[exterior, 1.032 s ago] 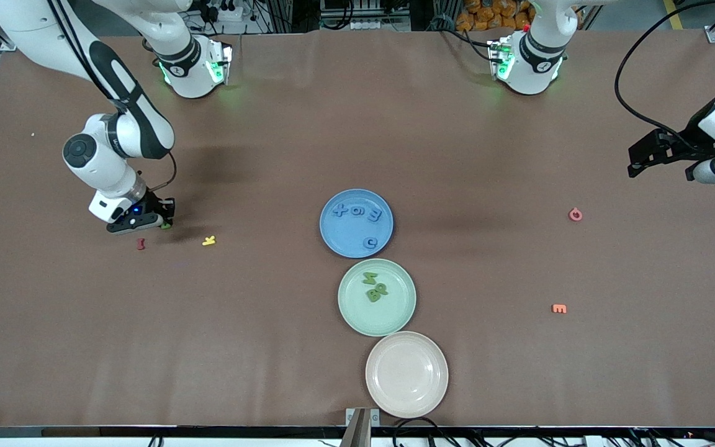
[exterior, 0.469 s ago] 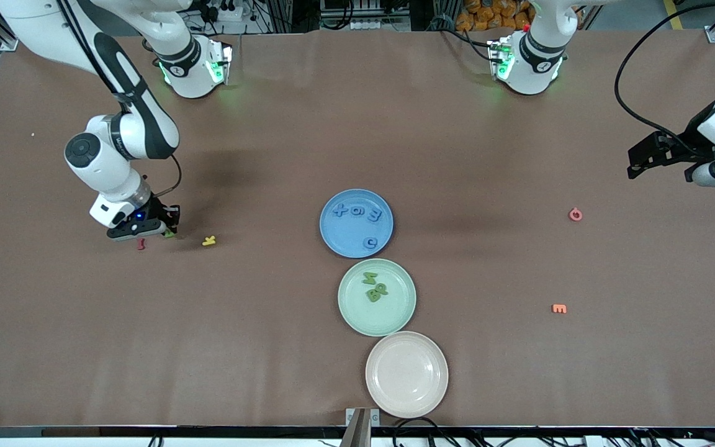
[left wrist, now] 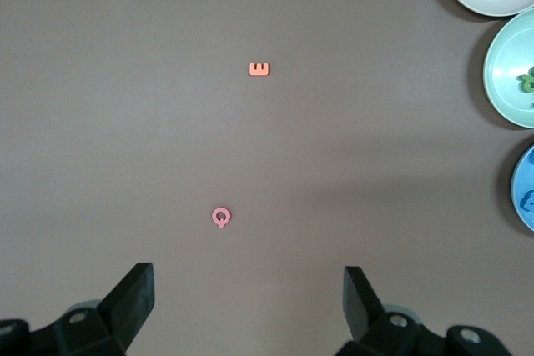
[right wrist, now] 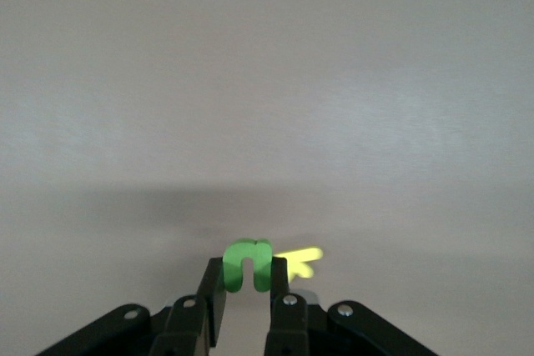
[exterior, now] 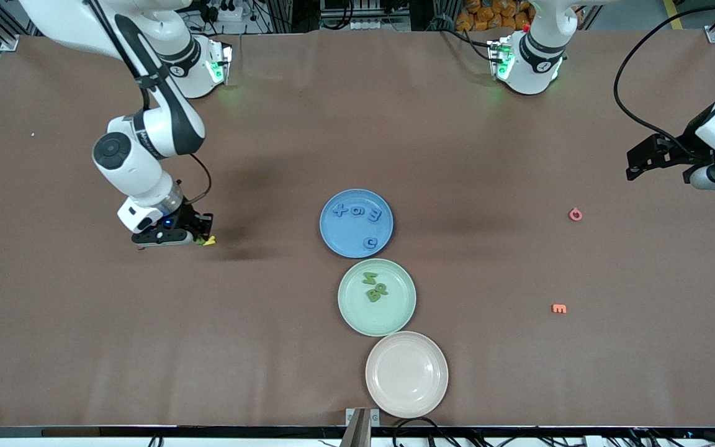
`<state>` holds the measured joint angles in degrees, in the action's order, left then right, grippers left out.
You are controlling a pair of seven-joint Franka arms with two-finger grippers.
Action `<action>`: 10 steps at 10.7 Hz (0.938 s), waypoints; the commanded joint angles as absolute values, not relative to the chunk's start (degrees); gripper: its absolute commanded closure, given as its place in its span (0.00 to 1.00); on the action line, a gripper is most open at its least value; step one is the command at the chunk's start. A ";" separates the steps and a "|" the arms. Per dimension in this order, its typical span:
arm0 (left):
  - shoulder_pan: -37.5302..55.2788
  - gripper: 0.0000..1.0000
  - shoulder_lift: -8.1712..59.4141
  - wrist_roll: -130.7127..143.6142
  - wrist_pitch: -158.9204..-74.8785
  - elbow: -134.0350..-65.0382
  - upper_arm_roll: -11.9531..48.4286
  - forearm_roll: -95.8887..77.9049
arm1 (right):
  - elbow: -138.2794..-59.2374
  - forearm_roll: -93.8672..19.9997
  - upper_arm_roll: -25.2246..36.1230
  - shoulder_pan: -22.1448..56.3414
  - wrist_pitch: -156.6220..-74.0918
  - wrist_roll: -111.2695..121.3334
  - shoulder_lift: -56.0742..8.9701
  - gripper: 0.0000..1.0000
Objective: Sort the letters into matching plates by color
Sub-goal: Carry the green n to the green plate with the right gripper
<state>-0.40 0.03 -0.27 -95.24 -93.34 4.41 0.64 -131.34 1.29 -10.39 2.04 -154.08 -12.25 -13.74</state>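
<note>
Brown paper-covered table (exterior: 270, 347), three plates in a row at its middle: blue plate (exterior: 332, 242) already carries blue letters, mint green plate (exterior: 351, 316) carries green ones, pinkish-beige plate (exterior: 407, 403) lies bare, so sorting looks partly done. Right gripper (exterior: 199, 238), elbow bent and wrist angled down, hangs low over a yellow letter (exterior: 210, 241) toward the right arm's end, fingers clamped on a green letter (right wrist: 248, 264), likely bound for the mint green plate. Left gripper (left wrist: 249, 302) waits with fingers spread apart over a pink ring letter (left wrist: 220, 217) and an orange letter (left wrist: 259, 68).
</note>
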 commanded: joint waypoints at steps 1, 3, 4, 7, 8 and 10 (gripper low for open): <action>-0.09 0.00 0.00 -1.41 -94.39 -92.72 4.65 0.52 | -123.34 1.32 -11.34 8.14 -149.69 -27.01 -17.12 1.00; -0.17 0.00 -0.09 -1.49 -94.39 -92.72 4.75 0.79 | -117.63 1.32 -11.34 13.42 -148.80 -37.39 -20.64 1.00; -0.09 0.00 -0.09 -1.49 -94.39 -92.72 4.75 0.97 | -114.73 1.32 -11.34 15.71 -148.80 -41.88 -22.83 1.00; 0.00 0.00 -0.26 -1.58 -94.39 -92.72 4.75 0.79 | -104.28 1.41 -11.16 21.52 -148.80 -55.15 -30.65 1.00; 0.00 0.00 -0.26 -1.58 -94.39 -92.72 4.83 0.79 | -100.67 1.41 -11.16 23.01 -148.89 -58.85 -33.20 1.00; 0.09 0.00 -0.26 -1.58 -94.39 -92.72 4.83 0.79 | -93.90 1.41 -11.16 25.30 -148.80 -65.36 -37.25 1.00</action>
<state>0.02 0.04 -0.34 -95.24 -93.20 4.76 0.64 -103.08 1.24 -11.41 23.20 -149.76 -58.75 -31.43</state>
